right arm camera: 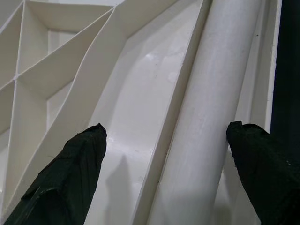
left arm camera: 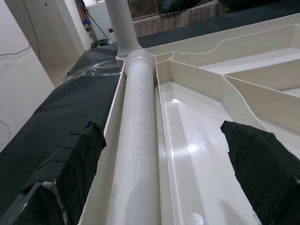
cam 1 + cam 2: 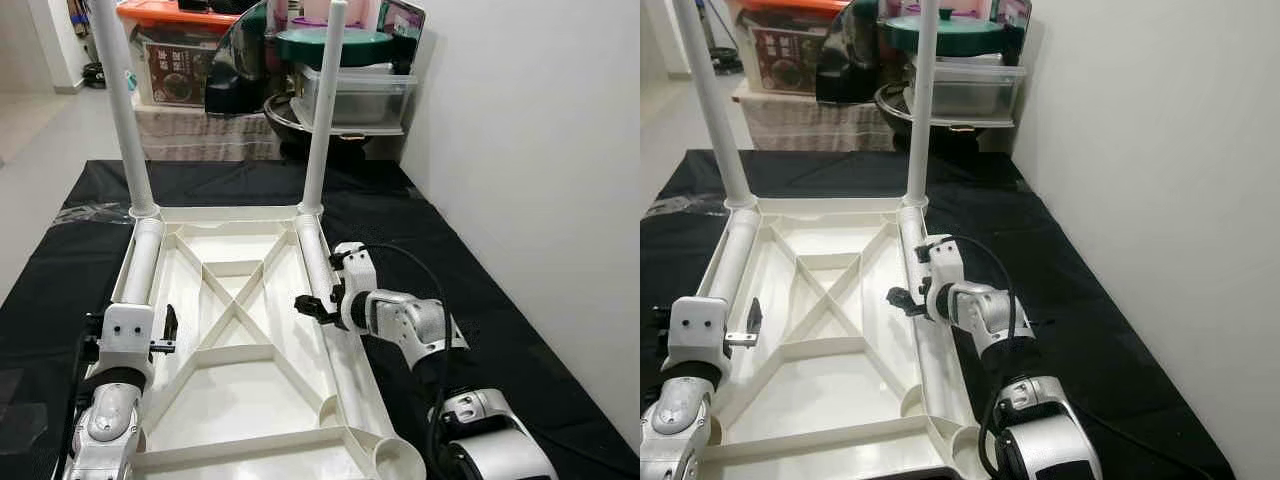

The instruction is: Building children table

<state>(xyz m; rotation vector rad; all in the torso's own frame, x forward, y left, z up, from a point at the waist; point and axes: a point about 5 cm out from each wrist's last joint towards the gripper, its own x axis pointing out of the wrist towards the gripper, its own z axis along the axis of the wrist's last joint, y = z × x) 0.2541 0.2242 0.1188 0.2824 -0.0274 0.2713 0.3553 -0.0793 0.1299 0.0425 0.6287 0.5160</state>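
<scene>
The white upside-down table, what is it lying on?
The table top lies upside down on a black cloth that spreads out past its sides. What is beneath that cloth is covered, so it cannot be seen.

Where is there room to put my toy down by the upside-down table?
Bare black cloth lies between the table top and the white wall. It is crowded on the table top itself, where the left gripper and right gripper straddle loose legs, and behind, by the stacked boxes.
</scene>
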